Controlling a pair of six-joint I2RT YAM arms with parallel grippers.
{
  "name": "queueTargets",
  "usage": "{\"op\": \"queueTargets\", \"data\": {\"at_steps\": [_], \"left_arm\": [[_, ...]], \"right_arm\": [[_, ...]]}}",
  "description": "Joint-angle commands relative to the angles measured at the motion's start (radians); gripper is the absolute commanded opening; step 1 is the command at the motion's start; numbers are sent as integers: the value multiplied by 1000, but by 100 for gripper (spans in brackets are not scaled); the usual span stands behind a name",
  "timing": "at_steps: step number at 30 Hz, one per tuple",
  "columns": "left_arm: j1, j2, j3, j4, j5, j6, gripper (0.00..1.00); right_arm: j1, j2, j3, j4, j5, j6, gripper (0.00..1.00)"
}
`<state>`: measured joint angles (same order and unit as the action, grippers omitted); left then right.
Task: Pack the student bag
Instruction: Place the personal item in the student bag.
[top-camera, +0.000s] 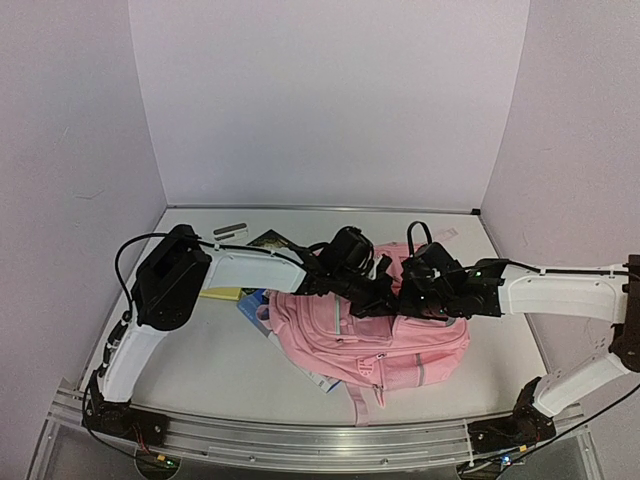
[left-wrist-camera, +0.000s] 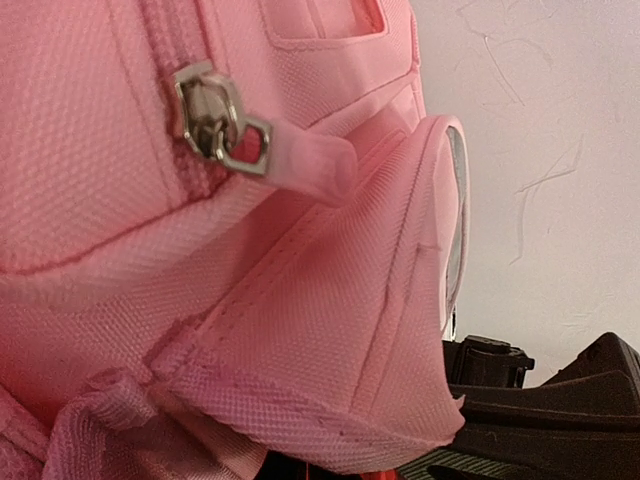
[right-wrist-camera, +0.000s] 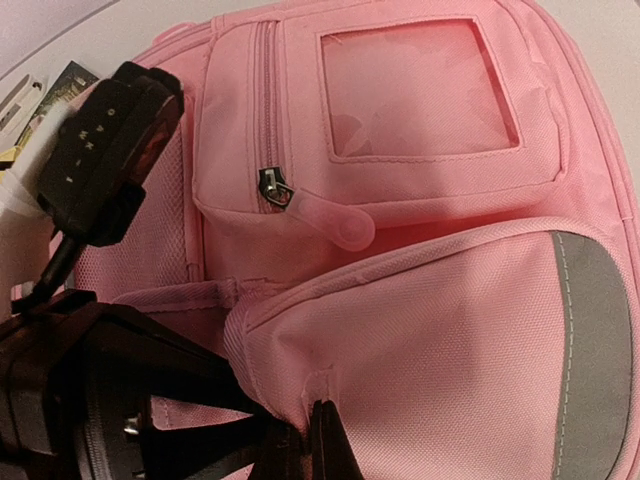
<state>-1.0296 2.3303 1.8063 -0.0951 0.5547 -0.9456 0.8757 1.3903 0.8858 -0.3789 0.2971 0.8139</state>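
The student bag (top-camera: 400, 345) is lying front-up in the middle of the bench (top-camera: 220, 370), partly covering some books (top-camera: 255, 305), so a pull is likely dragging the whole soft bag and shoving those books rather than opening anything. Both arms are crowding its front pockets and risking a knock. The right gripper (right-wrist-camera: 318, 440) is pinching a fabric fold, jaws almost shut; thin cloth may slip free. The left gripper (top-camera: 385, 297) is sitting near the zip pull (left-wrist-camera: 300, 160) with jaws fully shut, and I cannot tell whether they are holding cloth.

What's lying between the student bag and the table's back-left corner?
Top view: a dark-covered book nearest the student bag, then a small grey-white bar farther back.
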Motion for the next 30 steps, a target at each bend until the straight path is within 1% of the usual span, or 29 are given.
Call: {"op": "queueTargets", "data": {"at_steps": [1,5,8,9,10,11,12,13,14,16,17,19,23,26,28,30], "left_arm": [[-18,13,29,83,26,-22,0],[-18,-36,4,39,-26,12,1],[-10,-108,-49,7,-66,46,10],[-5,-132,-82,9,-71,51,11],[2,-164,-107,7,-77,57,13],[11,-195,-135,-4,-88,59,15],[21,-231,-171,-20,-103,59,17],[31,-273,-212,-25,-115,58,20],[40,-309,-249,-25,-122,56,22],[54,-372,-304,-28,-136,57,30],[61,-401,-326,-33,-141,59,34],[81,-445,-362,-41,-133,59,39],[119,-489,-438,-18,-114,38,42],[131,-495,-484,8,-102,19,51],[132,-484,-503,44,-71,0,53],[132,-468,-519,97,-28,-29,53]], "right_arm": [[10,-10,19,159,-29,16,0],[11,-16,18,160,-29,15,0],[11,-33,17,160,-31,9,1],[11,-44,19,159,-33,0,5],[11,-55,24,158,-35,-11,12],[10,-70,30,145,-33,-20,21],[11,-88,37,125,-27,-24,33],[10,-104,41,110,-18,-29,43],[11,-129,44,94,-10,-34,47],[11,-179,51,68,4,-46,56],[11,-197,56,55,12,-49,58],[10,-210,67,33,26,-51,60],[10,-197,67,22,35,-43,59],[7,-160,53,23,33,-36,60],[-8,-126,36,23,28,-29,56],[-24,-88,16,31,11,-25,49]]}}
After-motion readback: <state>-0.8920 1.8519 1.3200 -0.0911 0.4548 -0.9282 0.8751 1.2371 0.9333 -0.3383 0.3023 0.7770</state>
